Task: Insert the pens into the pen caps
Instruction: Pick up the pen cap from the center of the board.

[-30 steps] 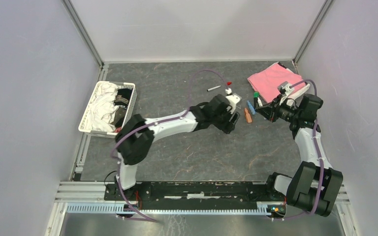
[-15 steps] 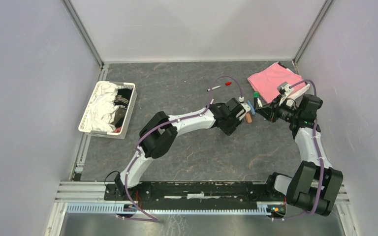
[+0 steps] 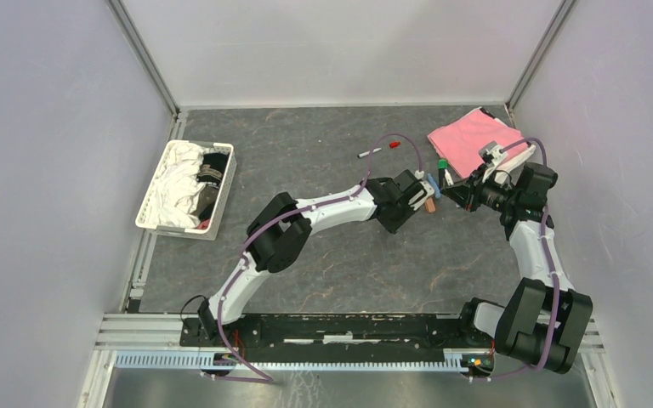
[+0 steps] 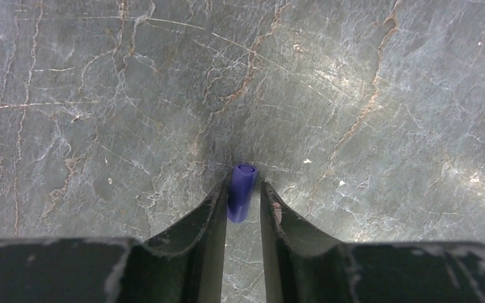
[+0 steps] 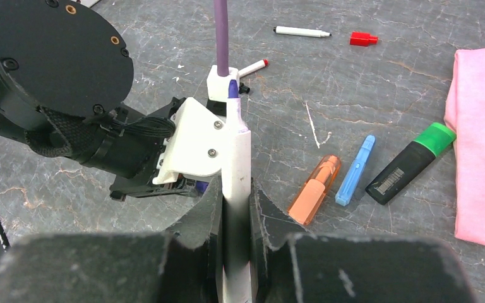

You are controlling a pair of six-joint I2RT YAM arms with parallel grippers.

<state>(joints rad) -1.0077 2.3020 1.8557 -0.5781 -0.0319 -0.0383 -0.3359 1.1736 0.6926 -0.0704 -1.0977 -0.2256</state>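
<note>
A blue-purple pen cap (image 4: 241, 192) lies on the table between the tips of my left gripper (image 4: 244, 189). The left finger touches it and a sliver of gap shows at the right finger. My right gripper (image 5: 235, 186) is shut on a white-barrelled pen (image 5: 236, 148), whose purple tip points at the left gripper's white housing. In the top view the two grippers, left (image 3: 425, 189) and right (image 3: 452, 189), nearly meet. An orange marker (image 5: 314, 189), a blue marker (image 5: 355, 170) and a black-and-green marker (image 5: 410, 164) lie to the right.
Farther back lie a white pen (image 5: 300, 31), a red cap (image 5: 362, 39) and a red-tipped pen (image 5: 252, 67). A pink cloth (image 3: 472, 136) is at the back right. A white basket (image 3: 157, 191) of clothes stands at the left.
My left arm has come down toward the table, and its jaws have narrowed around the blue-purple cap. The right arm and its pen have stayed put.
</note>
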